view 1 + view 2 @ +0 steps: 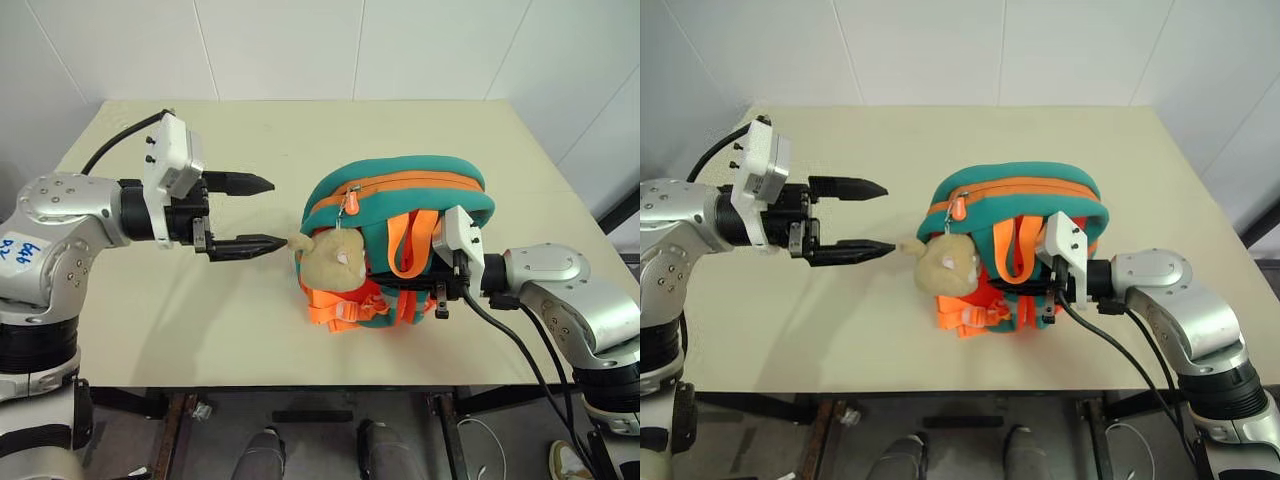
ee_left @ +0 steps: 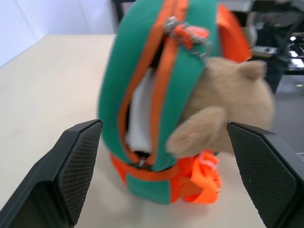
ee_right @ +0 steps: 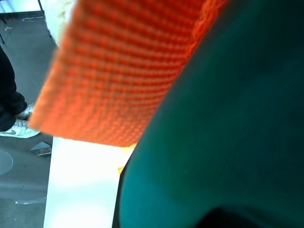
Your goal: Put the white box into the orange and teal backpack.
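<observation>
One white box (image 2: 140,111) shows through the orange and teal backpack's (image 1: 400,190) zipper gap; left pincer (image 1: 250,214) gapes empty.

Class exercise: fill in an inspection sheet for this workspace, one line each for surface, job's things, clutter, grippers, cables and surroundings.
Surface: beige table, bare around the bag.
Job's things: orange and teal backpack stands on the table, zip partly open; white box shows inside the gap. Tan plush toy hangs at its front.
Clutter: nothing seen.
Grippers: left gripper open, beside the toy, holding nothing; right gripper shut, against the backpack's strap side.
Cables: black cable on the left arm, another on the right arm.
Surroundings: white walls; a person's shoes below the table edge.
</observation>
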